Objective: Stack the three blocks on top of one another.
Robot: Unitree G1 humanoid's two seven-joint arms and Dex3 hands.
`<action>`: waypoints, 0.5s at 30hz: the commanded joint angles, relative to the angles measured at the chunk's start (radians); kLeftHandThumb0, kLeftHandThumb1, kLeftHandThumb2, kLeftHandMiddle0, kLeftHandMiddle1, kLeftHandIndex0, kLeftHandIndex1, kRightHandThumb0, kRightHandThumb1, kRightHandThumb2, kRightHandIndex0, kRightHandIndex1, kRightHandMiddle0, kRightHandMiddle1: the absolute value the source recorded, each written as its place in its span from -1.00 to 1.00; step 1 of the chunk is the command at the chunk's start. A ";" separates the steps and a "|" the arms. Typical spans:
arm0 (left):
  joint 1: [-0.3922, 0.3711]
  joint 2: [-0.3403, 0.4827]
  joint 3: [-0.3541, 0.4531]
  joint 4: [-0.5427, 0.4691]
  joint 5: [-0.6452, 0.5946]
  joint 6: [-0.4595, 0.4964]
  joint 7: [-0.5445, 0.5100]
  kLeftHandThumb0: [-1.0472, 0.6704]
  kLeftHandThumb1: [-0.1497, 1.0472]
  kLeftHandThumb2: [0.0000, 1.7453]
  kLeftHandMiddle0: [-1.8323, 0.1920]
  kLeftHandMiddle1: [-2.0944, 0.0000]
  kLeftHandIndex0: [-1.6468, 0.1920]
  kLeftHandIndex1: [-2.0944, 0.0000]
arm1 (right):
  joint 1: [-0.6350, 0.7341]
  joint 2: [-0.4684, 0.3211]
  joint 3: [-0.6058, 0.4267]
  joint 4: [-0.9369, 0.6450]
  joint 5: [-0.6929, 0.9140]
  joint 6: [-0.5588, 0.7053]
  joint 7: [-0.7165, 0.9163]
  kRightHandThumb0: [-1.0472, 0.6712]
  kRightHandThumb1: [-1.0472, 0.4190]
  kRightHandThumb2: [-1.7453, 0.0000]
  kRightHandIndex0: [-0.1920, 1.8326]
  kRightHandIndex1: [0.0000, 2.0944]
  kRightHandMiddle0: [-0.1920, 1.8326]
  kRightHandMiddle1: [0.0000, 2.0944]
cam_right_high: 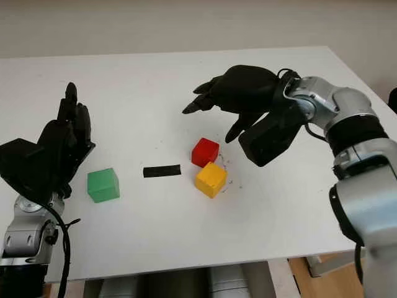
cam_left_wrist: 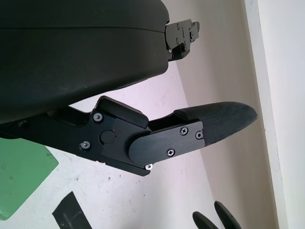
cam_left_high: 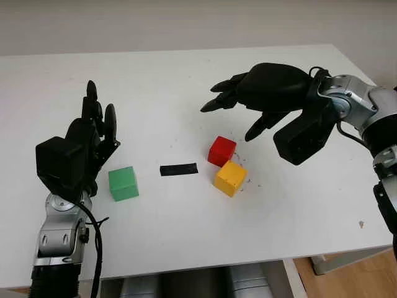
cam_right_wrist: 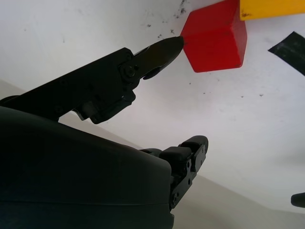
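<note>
A red block (cam_left_high: 221,151) and a yellow block (cam_left_high: 230,178) sit touching near the table's middle, the yellow one nearer me. A green block (cam_left_high: 123,184) lies apart to the left. My right hand (cam_left_high: 239,105) hovers open above and just behind the red block, holding nothing; the right wrist view has the red block (cam_right_wrist: 217,37) close to one fingertip (cam_right_wrist: 167,47). My left hand (cam_left_high: 93,124) stands open just left of and behind the green block (cam_left_wrist: 19,176), apart from it.
A black strip of tape (cam_left_high: 178,169) lies flat between the green block and the red and yellow pair. The white table (cam_left_high: 186,236) has its front edge near me and its right edge beyond my right arm.
</note>
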 commanded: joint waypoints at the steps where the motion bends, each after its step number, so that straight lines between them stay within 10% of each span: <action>1: -0.010 0.012 0.002 -0.025 -0.001 -0.002 -0.005 -0.77 1.00 -0.17 1.00 1.00 1.00 1.00 | 0.011 0.011 0.010 0.011 -0.003 0.011 -0.004 -0.38 -0.64 0.94 -0.67 -0.99 -0.37 -0.89; 15: 0.006 0.014 0.015 -0.063 -0.007 0.029 -0.008 -0.76 1.00 -0.20 1.00 1.00 1.00 1.00 | 0.037 0.042 0.025 0.036 0.022 0.060 0.080 -0.44 -0.67 0.94 -0.90 -0.98 -0.41 -0.94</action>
